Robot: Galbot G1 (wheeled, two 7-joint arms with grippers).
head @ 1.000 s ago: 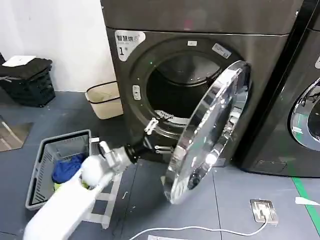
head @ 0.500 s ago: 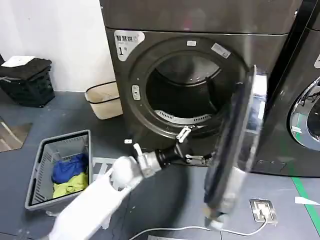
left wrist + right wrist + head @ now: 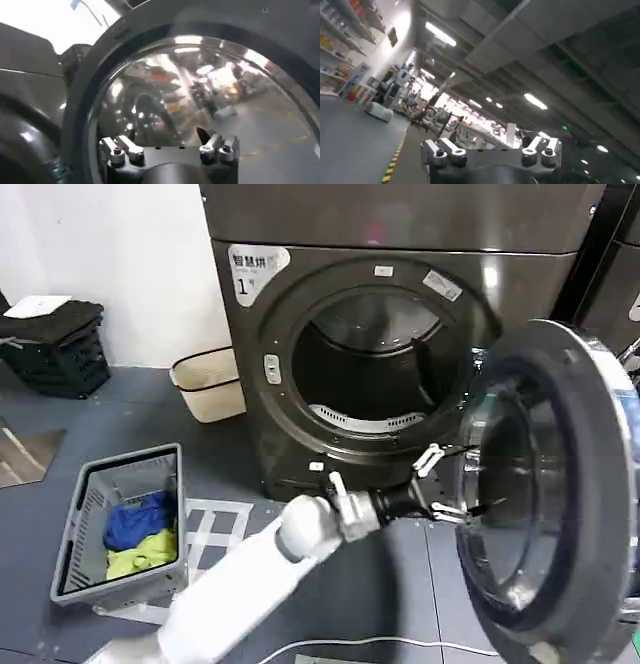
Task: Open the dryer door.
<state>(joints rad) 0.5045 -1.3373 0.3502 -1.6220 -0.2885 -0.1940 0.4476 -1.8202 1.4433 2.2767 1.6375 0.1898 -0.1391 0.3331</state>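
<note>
- Left gripper [image 3: 445, 484], fingers spread and empty, sits against the inner face of the large round dark-glass dryer door [image 3: 545, 484], swung wide just ahead of it.
- Likely heavy, rigid, slippery glass; push the grey rim instead.

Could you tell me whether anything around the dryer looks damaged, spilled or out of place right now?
Nothing stands out. The dryer door is swung wide open on its right-side hinge, with the left hand open against its inner face. The laundry basket sits upright on the floor.
</note>
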